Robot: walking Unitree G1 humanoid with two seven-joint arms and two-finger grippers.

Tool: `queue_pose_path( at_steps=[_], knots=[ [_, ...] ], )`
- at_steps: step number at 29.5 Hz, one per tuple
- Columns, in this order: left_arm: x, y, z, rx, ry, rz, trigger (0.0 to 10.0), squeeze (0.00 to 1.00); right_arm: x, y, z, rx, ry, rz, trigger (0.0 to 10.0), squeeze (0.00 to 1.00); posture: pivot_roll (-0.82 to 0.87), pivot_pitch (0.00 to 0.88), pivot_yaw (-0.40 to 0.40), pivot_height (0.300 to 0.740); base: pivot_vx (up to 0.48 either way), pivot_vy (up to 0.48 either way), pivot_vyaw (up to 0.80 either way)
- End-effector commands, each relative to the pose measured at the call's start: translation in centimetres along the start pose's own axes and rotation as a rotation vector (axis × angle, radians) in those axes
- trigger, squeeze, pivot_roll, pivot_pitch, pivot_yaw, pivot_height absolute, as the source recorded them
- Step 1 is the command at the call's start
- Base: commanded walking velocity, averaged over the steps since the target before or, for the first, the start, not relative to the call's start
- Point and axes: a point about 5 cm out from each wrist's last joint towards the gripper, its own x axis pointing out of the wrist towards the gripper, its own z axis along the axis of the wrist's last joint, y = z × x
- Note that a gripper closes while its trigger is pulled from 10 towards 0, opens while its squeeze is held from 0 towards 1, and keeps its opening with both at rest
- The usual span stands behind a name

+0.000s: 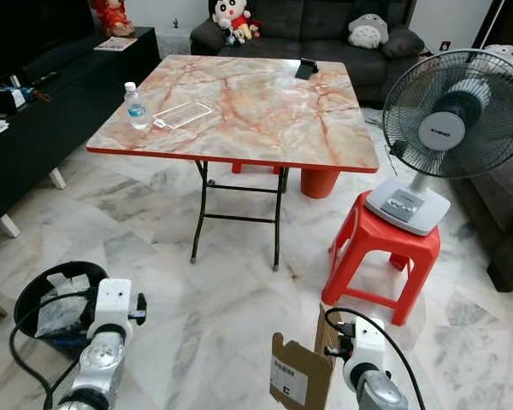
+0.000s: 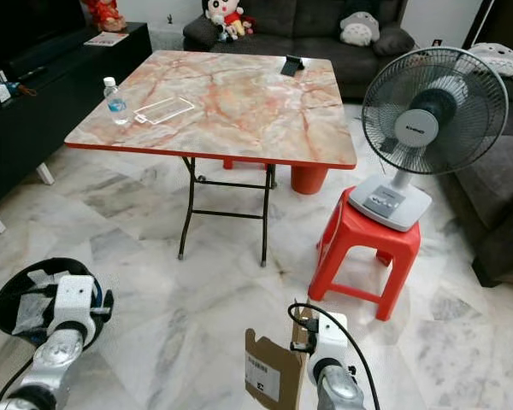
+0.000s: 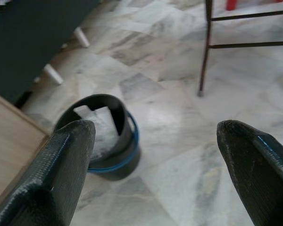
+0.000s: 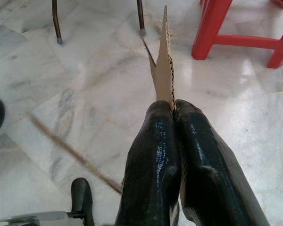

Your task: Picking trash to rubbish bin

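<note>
Flat brown corrugated cardboard piece with a white label (image 1: pixel 297 376): held edge-on between the two black fingers of the right gripper (image 4: pixel 173 109), which are pressed together on it with no visible gap. Card stands upright above the pale marble floor (image 1: pixel 214 316), low and in front of the robot's right side, near the red plastic stool (image 1: pixel 378 256).

Round black rubbish bin with a blue band (image 3: pixel 104 136): on the floor at the robot's left, well apart from the card. White crumpled paper or plastic already lies inside it (image 1: pixel 60 303). Left gripper (image 3: pixel 155 155) hangs above the floor near the bin, fingers spread wide, nothing between them.

Judgement on progress: pick-up of the card is done; carry across to the bin and release are left. Possible further trash on the square orange-veined marble-top folding table (image 1: pixel 265 111): a clear plastic water bottle (image 1: pixel 136 106) and a clear flat plastic tray (image 1: pixel 182 114) beside it, both untouched.

Elsewhere: grey-and-white electric fan (image 1: pixel 445 128) sits on the stool.
</note>
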Motion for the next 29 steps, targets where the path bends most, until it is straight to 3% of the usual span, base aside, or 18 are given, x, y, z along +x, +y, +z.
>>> queue_pose_path(
  at_steps=[1,4,5,8,13,15,16,18,21,24,25,29],
  knots=[
    [-0.1,1.5,0.3,0.0,-0.049,0.052,10.0,0.0,0.1,0.1,0.4,-0.015,-0.011,0.001,10.0,0.0,0.06,0.031,-0.03,0.74,0.0,0.0,0.0],
    [-0.7,2.2,-0.5,0.004,-0.044,0.056,10.0,0.0,0.1,0.2,0.4,-0.018,-0.013,0.005,10.0,0.0,0.06,0.034,-0.029,0.74,0.0,0.0,0.0],
    [-1.4,2.5,-1.8,0.068,-0.013,0.028,10.0,0.0,0.1,0.3,0.4,-0.019,-0.015,0.007,10.0,0.0,0.06,0.033,-0.028,0.74,0.0,0.0,0.0],
    [-2.6,2.6,-3.6,0.155,0.046,-0.04,10.0,0.0,0.1,0.3,0.4,-0.021,-0.016,0.009,10.0,0.0,0.06,0.035,-0.026,0.74,0.0,0.0,0.0],
    [-3.9,2.0,-5.8,0.259,0.132,-0.167,10.0,0.0,0.2,0.4,0.5,-0.023,-0.018,0.013,10.0,0.0,0.06,0.036,-0.025,0.74,0.0,0.0,0.0],
    [-4.5,1.5,-6.8,0.276,0.182,-0.223,10.0,0.0,0.2,0.5,0.5,-0.024,-0.018,0.014,10.0,0.0,0.06,0.036,-0.025,0.74,0.0,0.0,0.0],
    [-5.5,0.2,-8.2,0.295,0.274,-0.348,10.0,0.0,0.2,0.5,0.5,-0.025,-0.017,0.017,10.0,0.0,0.06,0.036,-0.03,0.74,0.0,0.0,0.0],
    [-6.3,-1.0,-9.3,0.384,0.351,-0.459,10.0,0.0,0.2,0.6,0.5,-0.028,-0.016,0.02,10.0,0.0,0.06,0.036,-0.031,0.74,0.0,0.0,0.0],
    [-6.5,-1.8,-9.8,0.479,0.385,-0.489,10.0,0.0,0.2,0.7,0.5,-0.033,-0.013,0.024,10.0,0.0,0.06,0.036,-0.034,0.74,0.0,0.0,0.0],
    [-6.5,-2.1,-10.0,0.449,0.441,-0.451,10.0,0.0,0.2,0.7,0.4,-0.037,-0.01,0.025,10.0,0.0,0.06,0.036,-0.034,0.74,0.0,0.0,0.0],
    [-6.3,-2.2,-10.1,0.403,0.499,-0.397,10.0,0.0,0.2,0.7,0.3,-0.04,-0.002,0.025,10.0,0.0,0.05,0.028,-0.033,0.74,0.0,0.0,0.0],
    [-6.1,-2.2,-10.1,0.28,0.556,-0.307,10.0,0.0,0.0,0.5,-0.3,-0.057,0.031,0.025,10.0,0.0,0.04,0.027,-0.032,0.74,0.0,0.0,0.0]
  ],
)
